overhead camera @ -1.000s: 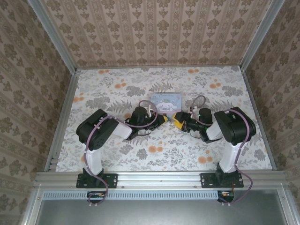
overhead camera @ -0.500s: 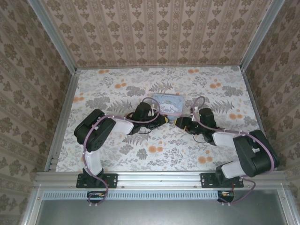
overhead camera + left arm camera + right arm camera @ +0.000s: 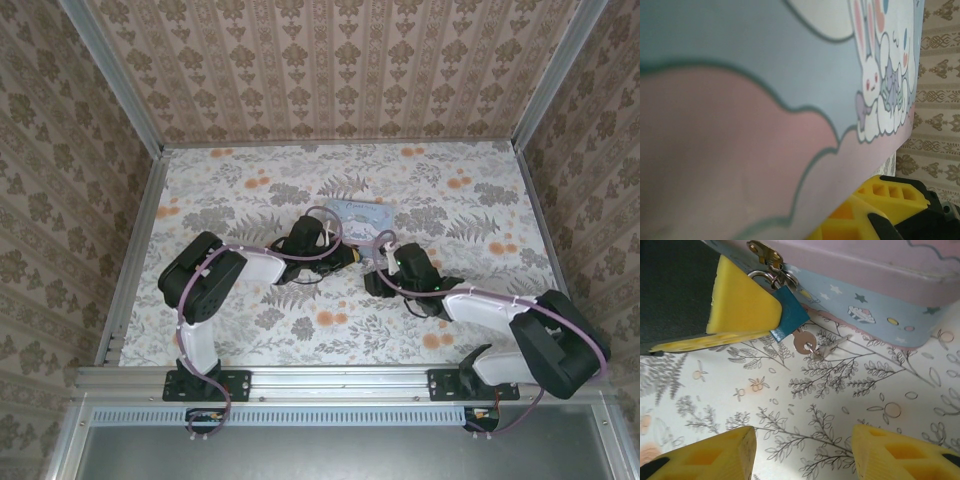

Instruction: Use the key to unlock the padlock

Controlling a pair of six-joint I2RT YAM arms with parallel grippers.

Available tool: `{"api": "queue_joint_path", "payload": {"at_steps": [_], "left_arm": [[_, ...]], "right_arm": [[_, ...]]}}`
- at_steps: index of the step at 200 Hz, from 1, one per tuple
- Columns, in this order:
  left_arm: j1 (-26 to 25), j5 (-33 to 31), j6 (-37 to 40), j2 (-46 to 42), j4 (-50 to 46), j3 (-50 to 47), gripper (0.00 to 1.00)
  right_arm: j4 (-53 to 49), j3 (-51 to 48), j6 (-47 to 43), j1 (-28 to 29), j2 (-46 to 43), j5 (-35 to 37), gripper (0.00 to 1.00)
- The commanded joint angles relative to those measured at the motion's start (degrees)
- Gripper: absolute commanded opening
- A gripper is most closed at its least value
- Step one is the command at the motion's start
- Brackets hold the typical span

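Before the box (image 3: 356, 212), the spread right fingers (image 3: 715, 460) have swung away from the padlock (image 3: 789, 315) at the pressed-together left fingers (image 3: 740, 310).

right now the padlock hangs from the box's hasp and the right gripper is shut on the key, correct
No: the padlock does hang from the hasp of the box, but the right gripper is open, short of the key, as the right wrist view shows.

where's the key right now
In the right wrist view the key sits near the centre, sticking out from the lower end of the teal padlock, which hangs from the latch of the box.
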Motion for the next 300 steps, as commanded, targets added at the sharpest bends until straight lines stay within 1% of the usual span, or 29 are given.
{"api": "queue_joint_path", "payload": {"at_steps": [1, 53, 106, 145, 184, 204, 223, 233, 252, 267, 276, 284, 290, 300], "left_arm": [[0.19, 2.78, -0.97, 1.09, -4.17, 1.02, 0.00], [0.45, 3.14, -1.02, 0.61, -4.53, 0.67, 0.00], [0.70, 3.50, -0.49, 0.13, -5.16, 0.84, 0.00], [0.71, 3.85, -0.45, 0.30, -5.24, 0.91, 0.00], [0.78, 4.09, -0.47, 0.65, -5.24, 1.11, 0.00], [0.71, 4.12, -0.46, 0.82, -5.16, 0.96, 0.00], [0.62, 4.12, -0.49, 0.82, -5.07, 0.85, 0.00], [0.55, 4.15, -0.49, 0.82, -4.93, 0.73, 0.00], [0.49, 4.17, -0.59, 0.74, -4.79, 0.44, 0.00], [0.47, 4.21, -0.62, 0.57, -4.56, 0.08, 0.00], [0.53, 4.17, -0.61, 0.51, -4.49, -0.02, 0.00], [0.46, 4.13, -0.62, 0.39, -4.31, -0.25, 0.00], [0.55, 4.14, -0.66, 0.33, -4.15, -0.36, 0.00], [0.53, 4.07, -0.69, 0.21, -4.06, -0.54, 0.00]], "right_arm": [[-2.94, 3.86, -5.69, 2.58, 2.51, 8.95, 0.54], [-4.46, 8.28, -7.94, 5.32, 9.42, 15.02, 0.53], [-4.57, 11.23, -8.59, 6.70, 14.61, 18.14, 0.51], [-3.86, 12.62, -8.74, 6.71, 16.60, 19.12, 0.49], [-3.94, 14.20, -9.04, 6.70, 16.98, 19.78, 0.44], [-4.10, 15.24, -9.03, 6.62, 17.09, 19.65, 0.38], [-4.42, 16.39, -9.16, 6.54, 17.70, 19.36, 0.30], [-4.57, 16.91, -9.12, 6.35, 17.86, 18.84, 0.26], [-5.21, 17.70, -8.98, 5.86, 17.85, 16.79, 0.15], [-5.59, 18.00, -8.86, 5.35, 17.45, 14.50, 0.07], [-5.70, 17.89, -8.42, 4.80, 16.98, 12.61, 0.04], [-5.35, 17.59, -7.96, 4.03, 16.38, 9.99, 0.02], [-4.48, 17.07, -7.64, 3.32, 15.85, 6.47, 0.00], [-2.97, 16.12, -6.21, 1.36, 15.04, -0.03, 0.00]]}}
